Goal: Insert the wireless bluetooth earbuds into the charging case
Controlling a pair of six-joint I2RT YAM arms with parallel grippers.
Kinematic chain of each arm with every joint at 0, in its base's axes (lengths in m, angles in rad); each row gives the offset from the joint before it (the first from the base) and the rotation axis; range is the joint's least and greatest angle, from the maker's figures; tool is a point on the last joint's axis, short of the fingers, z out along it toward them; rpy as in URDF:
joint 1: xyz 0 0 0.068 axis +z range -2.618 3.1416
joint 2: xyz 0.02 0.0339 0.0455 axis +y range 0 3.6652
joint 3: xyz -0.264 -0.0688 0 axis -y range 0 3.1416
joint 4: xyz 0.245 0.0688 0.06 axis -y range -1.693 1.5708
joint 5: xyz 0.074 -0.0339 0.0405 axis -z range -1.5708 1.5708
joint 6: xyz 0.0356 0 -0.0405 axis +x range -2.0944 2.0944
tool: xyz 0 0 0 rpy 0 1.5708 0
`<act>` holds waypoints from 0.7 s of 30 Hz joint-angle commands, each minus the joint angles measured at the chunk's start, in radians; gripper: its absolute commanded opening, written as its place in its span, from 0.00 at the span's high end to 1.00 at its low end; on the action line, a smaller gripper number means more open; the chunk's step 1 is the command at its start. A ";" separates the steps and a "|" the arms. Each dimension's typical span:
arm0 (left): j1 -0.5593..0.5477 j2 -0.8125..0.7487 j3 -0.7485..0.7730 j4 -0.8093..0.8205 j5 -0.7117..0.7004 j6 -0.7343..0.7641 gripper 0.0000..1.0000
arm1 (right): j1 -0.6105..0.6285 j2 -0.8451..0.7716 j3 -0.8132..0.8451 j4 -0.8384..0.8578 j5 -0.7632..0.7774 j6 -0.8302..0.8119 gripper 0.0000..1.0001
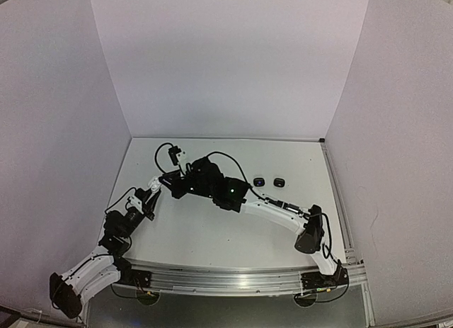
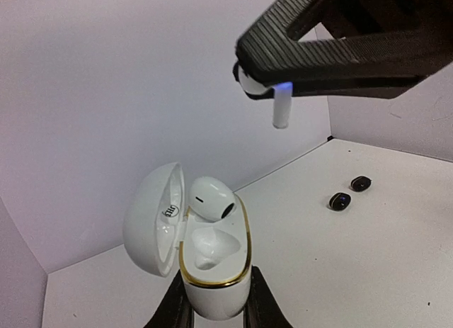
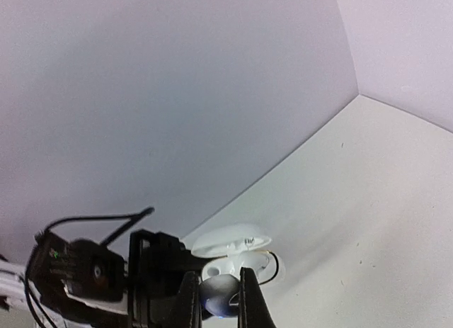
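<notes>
right gripper (image 3: 216,294) with earbud (image 2: 282,110) above case (image 2: 216,289)

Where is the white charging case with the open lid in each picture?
Top external: not clear; it is lost where the two arms meet, left of middle.
Left wrist: white charging case at bottom middle, lid open leftward, gripped by the left gripper.
Right wrist: bottom middle, just behind the right gripper.
Shared landmark: the white earbud pinched in the right gripper, in both wrist views.

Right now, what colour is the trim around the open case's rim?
Gold: a thin band around the white charging case, clearest in the left wrist view.
</notes>
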 commanded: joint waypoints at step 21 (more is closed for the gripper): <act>-0.035 0.150 0.031 0.266 0.089 -0.213 1.00 | 0.028 -0.104 -0.127 0.293 0.112 0.027 1.00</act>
